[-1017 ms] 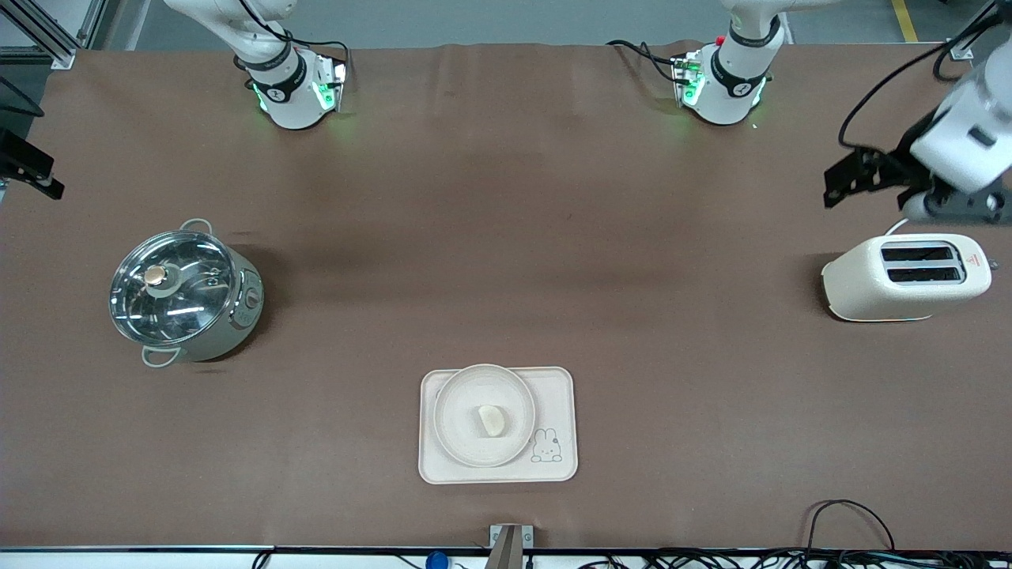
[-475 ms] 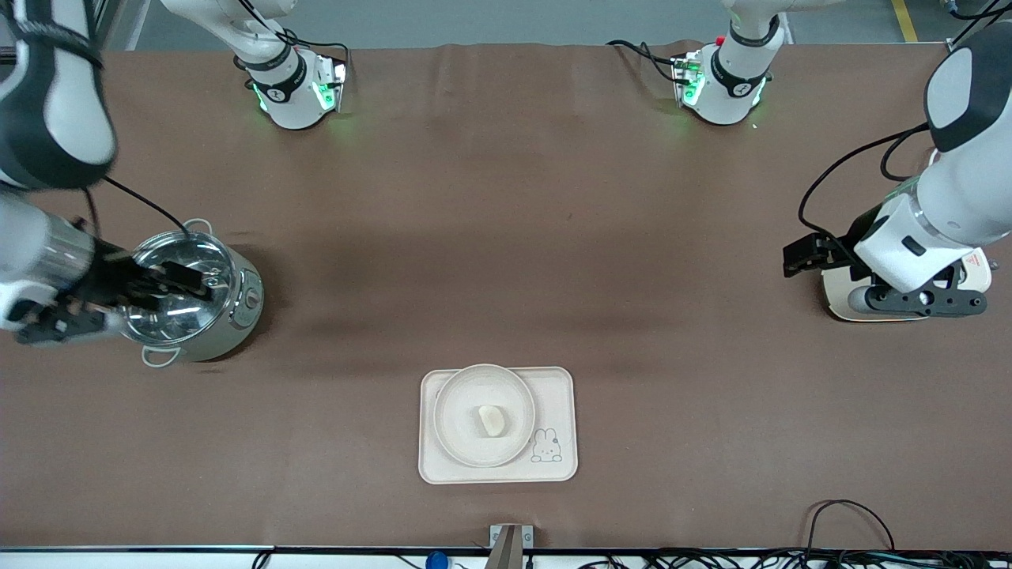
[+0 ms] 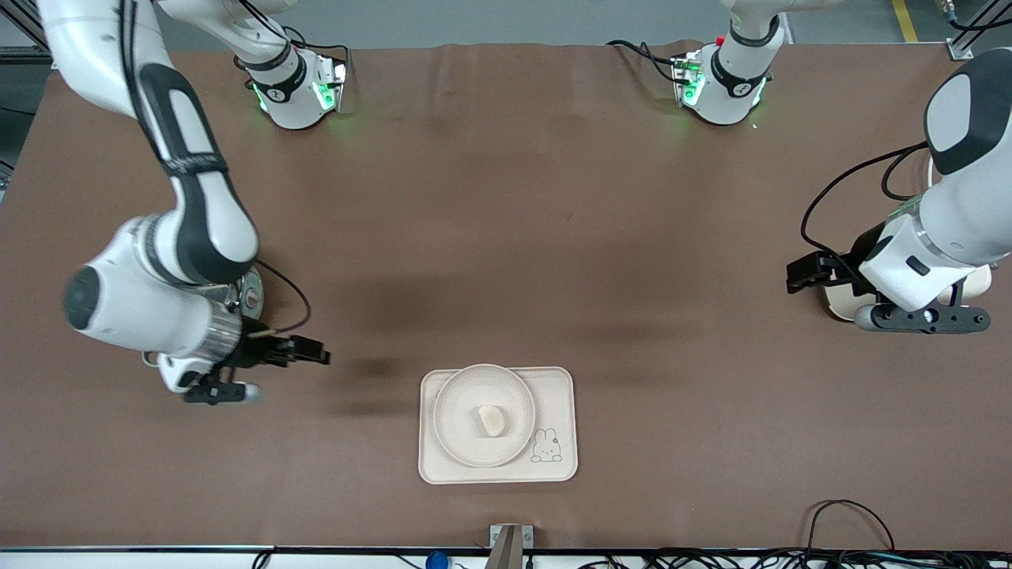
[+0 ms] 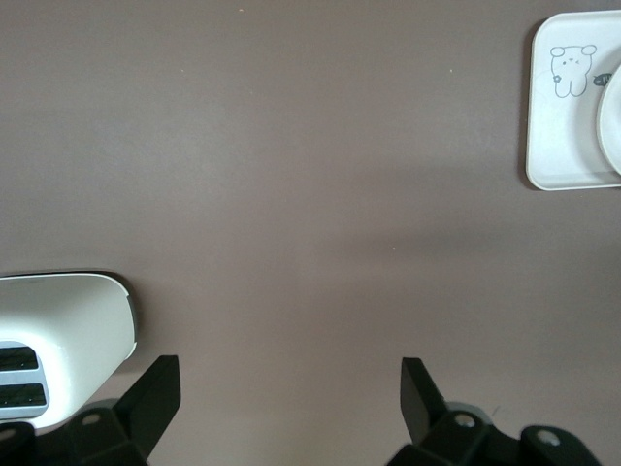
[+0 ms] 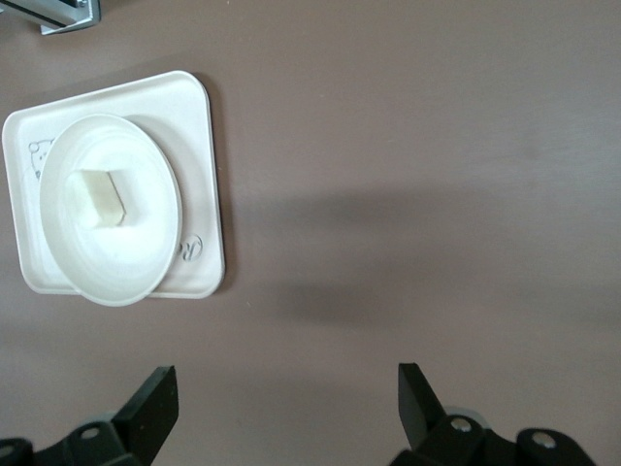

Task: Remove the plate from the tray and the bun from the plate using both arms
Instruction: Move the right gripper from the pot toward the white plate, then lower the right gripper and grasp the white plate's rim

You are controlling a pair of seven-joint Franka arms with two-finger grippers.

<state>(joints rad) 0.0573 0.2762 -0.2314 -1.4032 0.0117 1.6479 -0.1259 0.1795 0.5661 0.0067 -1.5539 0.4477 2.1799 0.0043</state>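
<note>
Your bun (image 3: 491, 420) on plate (image 3: 458, 411) on tray (image 3: 553, 387), your right hand (image 3: 312, 353) beside tray, fingers apart, empty, your left hand (image 3: 802, 273) over toaster (image 4: 58, 320), fingers apart, empty.

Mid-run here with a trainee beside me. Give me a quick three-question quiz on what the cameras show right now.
1. True or false: the bun lies on the plate.
2. What does the plate rest on: A) bare table, B) the tray, C) the toaster?
3. Are the fingers of the right gripper and left gripper open or shut?

Key: 1 true. 2 B. 3 both open, holding nothing.
</note>
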